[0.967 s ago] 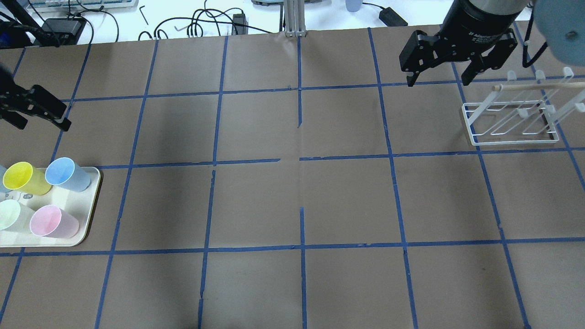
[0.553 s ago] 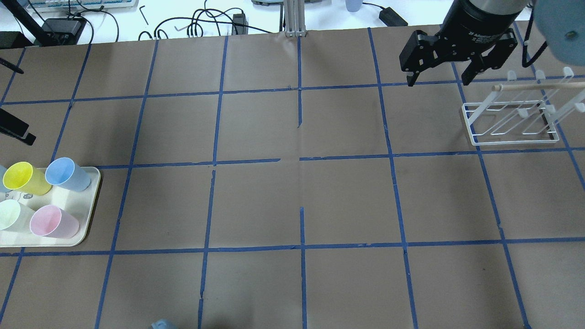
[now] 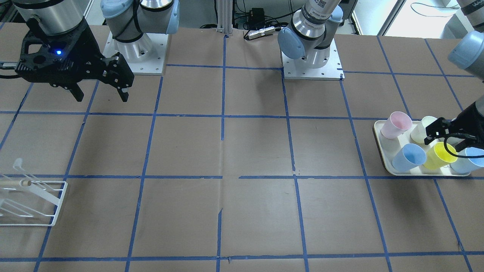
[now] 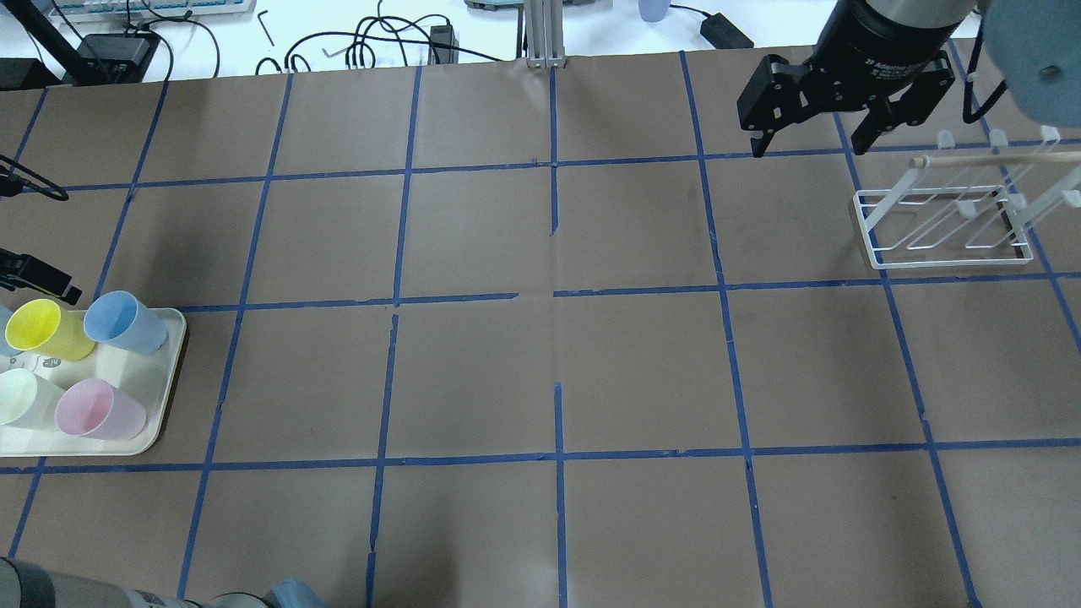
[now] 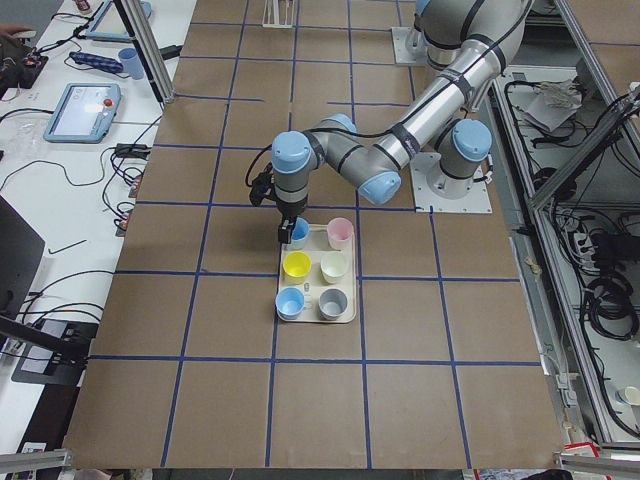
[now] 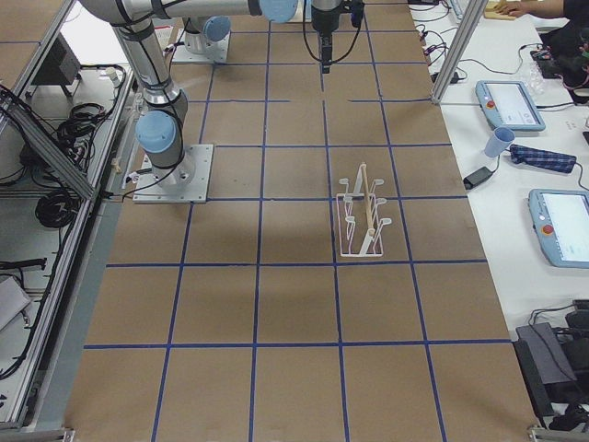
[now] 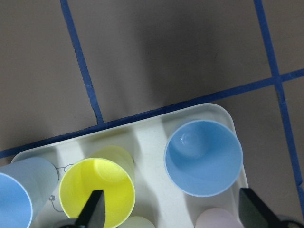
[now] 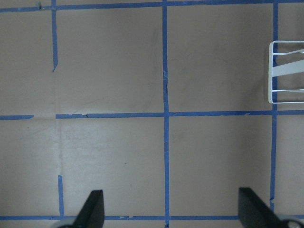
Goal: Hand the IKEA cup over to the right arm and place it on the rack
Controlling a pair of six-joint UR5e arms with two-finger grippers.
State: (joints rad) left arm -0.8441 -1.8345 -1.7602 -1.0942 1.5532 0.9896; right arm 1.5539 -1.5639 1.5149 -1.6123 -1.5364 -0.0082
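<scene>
Pale blue plastic, the IKEA cup (image 4: 122,321) is stood upright at a corner of the cream tray (image 4: 169,371), beside the yellow cup (image 4: 46,328); the left hand (image 3: 443,142) is held open and empty above them; the right hand (image 4: 806,152) is held open, empty, near the rack (image 4: 942,228).

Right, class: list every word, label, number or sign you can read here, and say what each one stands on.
"2F Adaptive": white print on the black body of the right tool; the words after it are too small to read.
Code sticker on the left arm: too small to read.
Small marks on the tray: blurred, unreadable.
</scene>
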